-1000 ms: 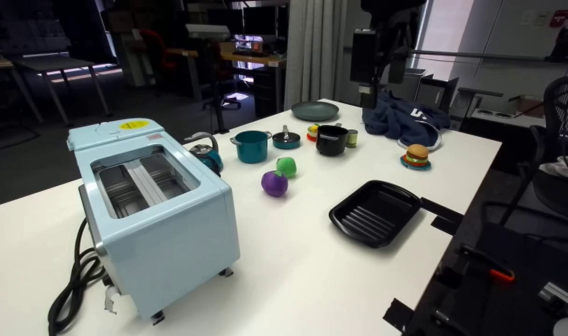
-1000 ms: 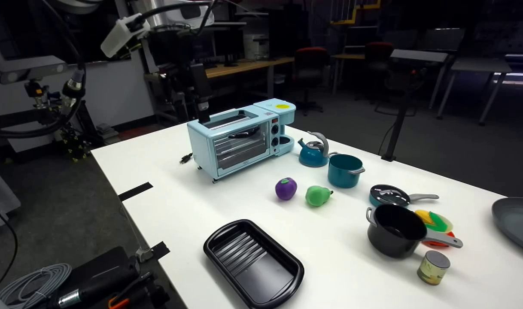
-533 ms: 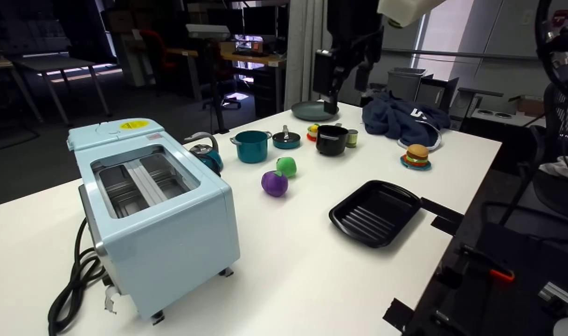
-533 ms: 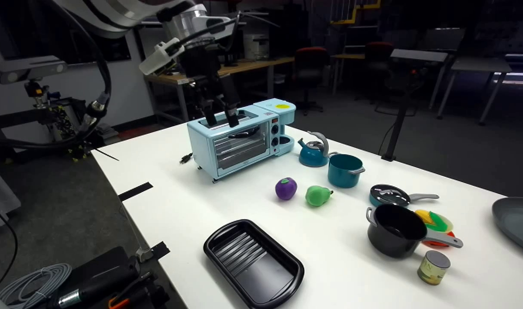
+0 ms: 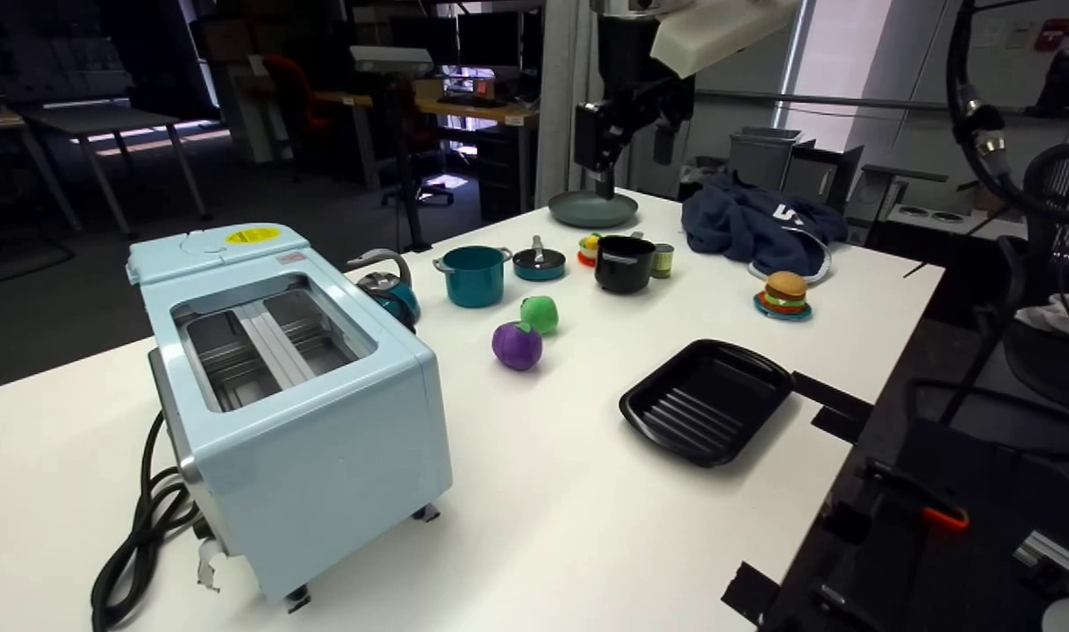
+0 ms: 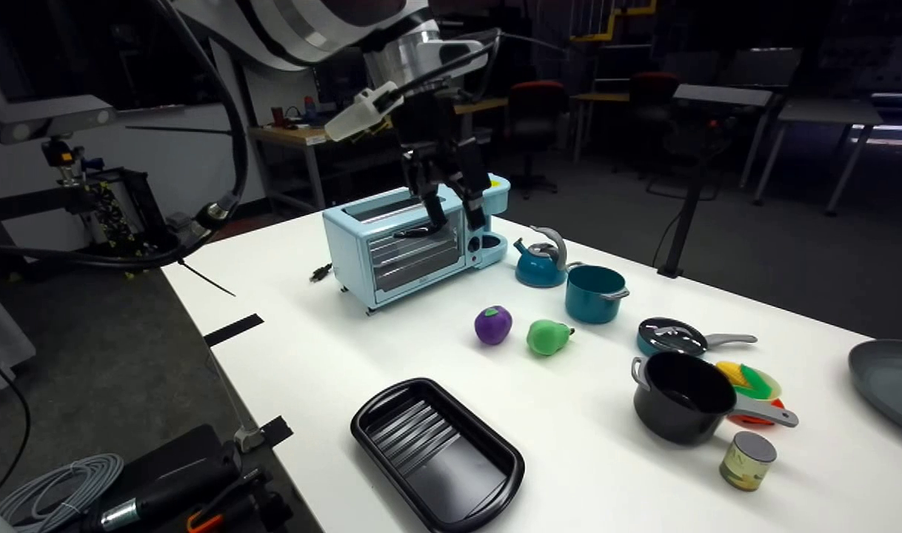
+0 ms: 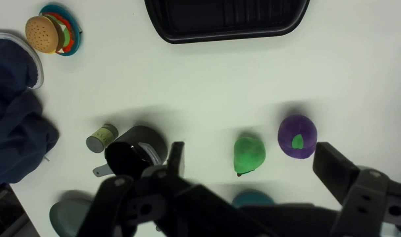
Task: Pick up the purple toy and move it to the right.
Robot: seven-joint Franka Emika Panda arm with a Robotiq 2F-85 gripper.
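Observation:
The purple toy (image 5: 517, 348) is small and round with a green leaf on top. It rests on the white table, and also shows in an exterior view (image 6: 493, 328) and in the wrist view (image 7: 297, 125). My gripper (image 7: 250, 144) is open with nothing between its fingers. It hangs well above the table, as both exterior views show (image 5: 634, 173) (image 6: 457, 220). In the wrist view the purple toy lies just above and inside the tip of the right finger (image 7: 334, 171). The green pear toy (image 7: 249, 153) lies below, between the fingers in that view, beside the purple toy.
A light blue toaster oven (image 6: 347, 255) stands near the purple toy. A black ribbed tray (image 5: 706, 399) lies toward the table edge. A teal pot (image 6: 595, 296), a kettle (image 6: 541, 266), a black pot (image 6: 677, 403) and a can (image 6: 747, 463) stand beyond the green toy.
My open gripper has moved from the toaster's left end to the right in an exterior view, and to the left where the toaster stands nearest the camera. The toys have not moved.

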